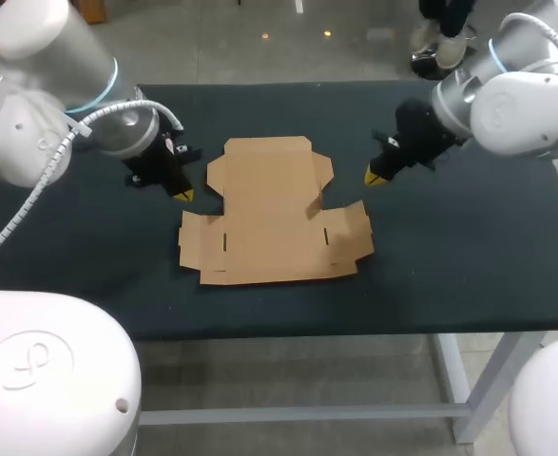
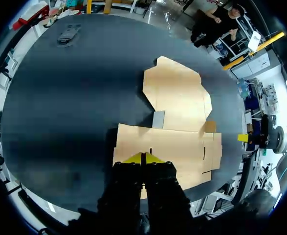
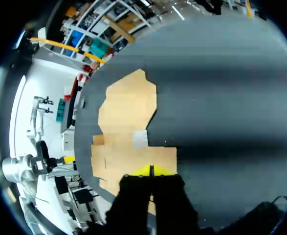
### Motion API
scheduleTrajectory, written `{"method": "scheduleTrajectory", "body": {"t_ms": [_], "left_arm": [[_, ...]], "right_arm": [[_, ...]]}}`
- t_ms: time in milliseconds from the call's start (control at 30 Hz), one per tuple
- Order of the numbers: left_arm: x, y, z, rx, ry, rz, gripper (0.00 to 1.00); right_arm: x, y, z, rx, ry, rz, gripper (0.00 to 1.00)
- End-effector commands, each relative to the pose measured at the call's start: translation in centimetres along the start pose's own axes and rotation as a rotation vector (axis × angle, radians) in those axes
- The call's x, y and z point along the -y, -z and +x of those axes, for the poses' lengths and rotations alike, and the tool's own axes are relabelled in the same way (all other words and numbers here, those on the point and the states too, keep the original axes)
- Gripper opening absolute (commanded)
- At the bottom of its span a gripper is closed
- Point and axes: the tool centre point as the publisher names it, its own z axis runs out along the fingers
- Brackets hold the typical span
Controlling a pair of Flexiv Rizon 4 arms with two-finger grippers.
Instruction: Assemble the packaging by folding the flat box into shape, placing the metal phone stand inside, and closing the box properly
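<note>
The flat brown cardboard box blank (image 1: 269, 214) lies unfolded in the middle of the dark table (image 1: 469, 247). My left gripper (image 1: 182, 194) hovers just off the blank's far left edge, shut and holding nothing. My right gripper (image 1: 375, 177) hangs off its far right side, also shut and empty. In the left wrist view the shut yellow tips (image 2: 143, 158) sit over the near edge of the cardboard (image 2: 177, 98). In the right wrist view the tips (image 3: 150, 171) meet above the cardboard (image 3: 128, 112). A small grey metal piece (image 2: 69, 33), possibly the phone stand, lies far across the table.
The table's front edge (image 1: 355, 332) runs close below the blank. Bare dark cloth lies to the left and right of the cardboard.
</note>
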Motion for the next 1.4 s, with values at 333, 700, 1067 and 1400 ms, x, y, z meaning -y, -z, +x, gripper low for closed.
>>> {"method": "scheduleTrajectory", "body": {"t_ms": [333,700,1067,1400], "left_arm": [[-6.2,3.1,-1.6,-0.045,0.041,0.023,0.0],[-10.3,3.8,-3.7,-0.13,0.063,-0.001,0.0],[-14.1,3.8,-4.7,-0.164,0.017,-0.034,0.0],[-15.5,2.4,-5.1,-0.215,-0.001,-0.058,0.0]], "right_arm": [[6.9,3.4,-1.3,0.013,-0.018,-0.029,0.0],[11.5,3.1,-2.8,-0.019,-0.053,0.001,0.0],[15.1,2.1,-3.7,-0.067,-0.064,0.017,0.0],[17.0,1.0,-4.6,-0.091,-0.072,0.02,0.0]]}}
